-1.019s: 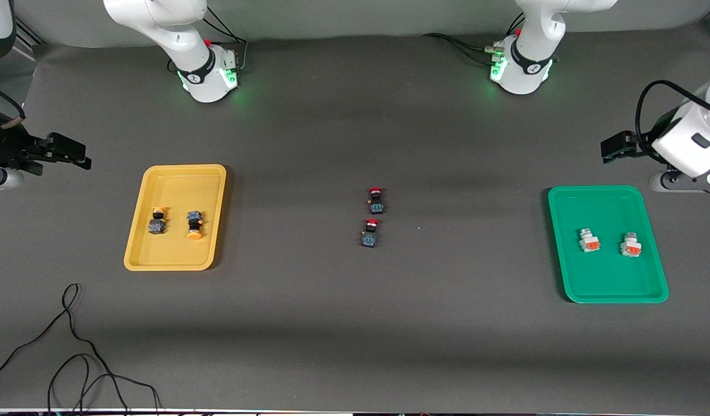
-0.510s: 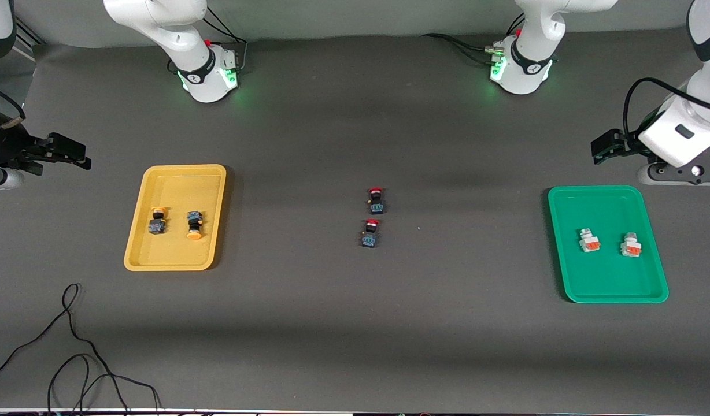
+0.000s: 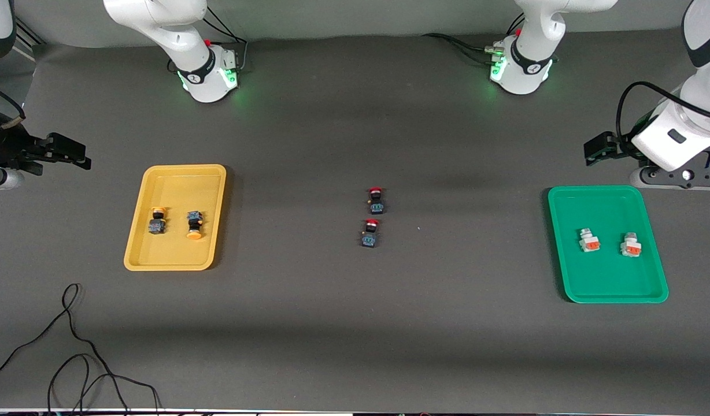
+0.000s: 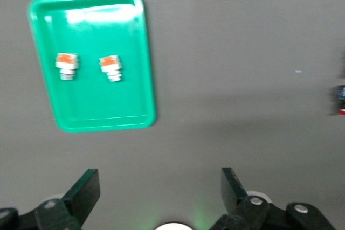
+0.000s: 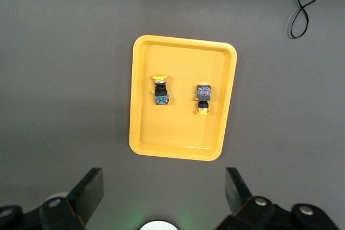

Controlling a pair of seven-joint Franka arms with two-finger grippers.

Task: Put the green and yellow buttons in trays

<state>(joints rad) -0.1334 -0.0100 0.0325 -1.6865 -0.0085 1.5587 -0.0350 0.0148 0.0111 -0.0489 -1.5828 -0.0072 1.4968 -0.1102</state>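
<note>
Sorted so far: 2 yellow-capped buttons [image 3: 176, 223] in yellow tray [image 3: 137, 254], 2 white buttons [image 3: 609, 242] in green tray [image 3: 563, 254]; my left gripper [image 4: 160, 192] and right gripper [image 5: 164, 189] gape empty at the table's ends, next retreat.

I'm working in what looks like a robotics lab or test bench, not a home or shop. The worktop [image 3: 343, 323] is covered edge to edge in plain dark grey matting, with two white arm bases [image 3: 207, 72] bolted along one edge, each glowing with green status lights. Loose black cable [image 3: 71, 341] trails over the worktop's corner near the front camera, and more cabling runs to the bases. The few items laid out are sorting props: a yellow tray [image 3: 176, 263], a green tray [image 3: 615, 294] and small push-button switches [image 3: 373, 216].
</note>
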